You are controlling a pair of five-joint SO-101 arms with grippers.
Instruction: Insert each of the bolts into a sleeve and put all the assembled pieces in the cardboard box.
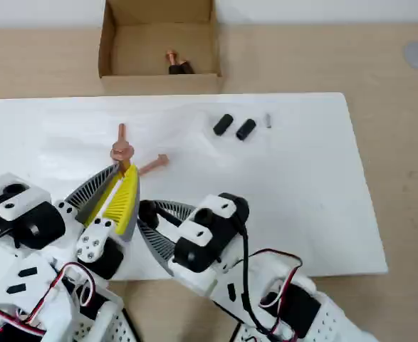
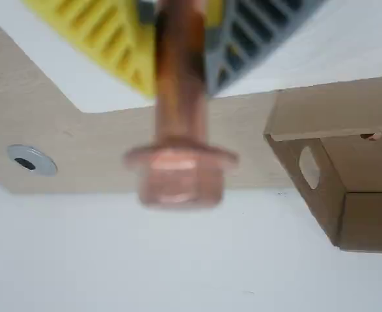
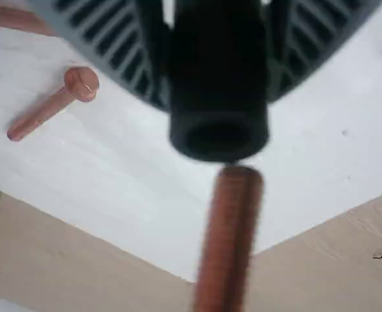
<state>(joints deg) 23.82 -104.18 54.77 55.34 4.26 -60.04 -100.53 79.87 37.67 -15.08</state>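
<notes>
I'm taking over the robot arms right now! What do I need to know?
Left gripper: shut on a copper bolt.
Right gripper: shut on a black sleeve, with a threaded shaft just at its opening, not in.
Done: two assembled pieces lie in the cardboard box.
On the white mat: two more bolts and two spare sleeves.
Left: join bolt and sleeve, box it, then do the rest.
</notes>
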